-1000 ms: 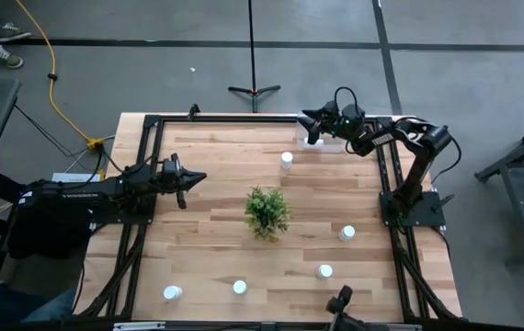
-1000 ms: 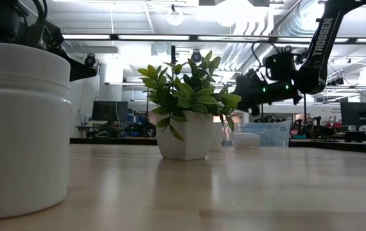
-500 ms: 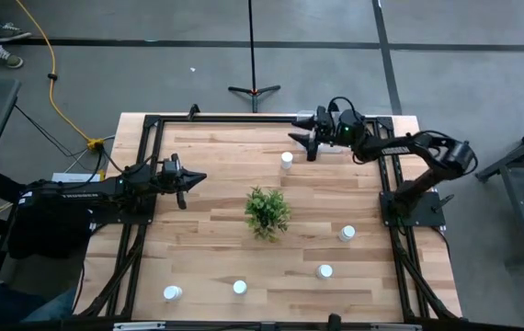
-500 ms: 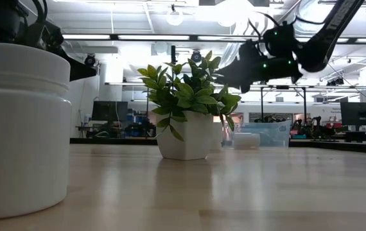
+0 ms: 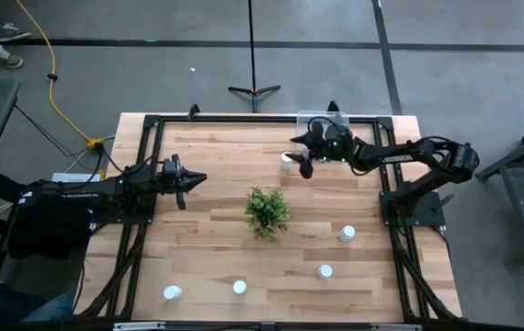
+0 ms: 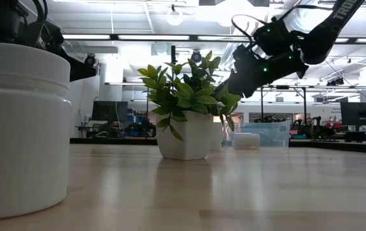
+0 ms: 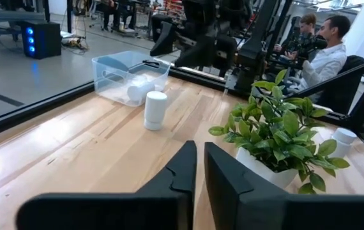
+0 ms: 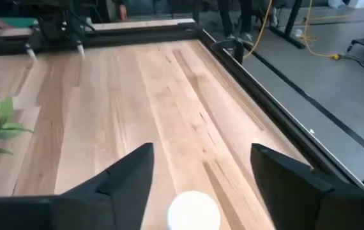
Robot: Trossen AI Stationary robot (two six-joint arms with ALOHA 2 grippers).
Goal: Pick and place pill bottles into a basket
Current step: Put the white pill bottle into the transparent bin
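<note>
White pill bottle [image 8: 193, 210] between the right gripper's [image 8: 198, 176] spread jaws.

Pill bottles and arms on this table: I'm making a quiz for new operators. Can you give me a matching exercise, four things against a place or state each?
Things:
1. right claw
2. left claw
3. basket
4. green plant

Places or states:
a. middle of the table
b. far edge of the table, one pill bottle lying inside
c. open, over a standing pill bottle
d. shut, at the table's left side, holding nothing

Pairs: 1-c, 2-d, 3-b, 4-a
</note>
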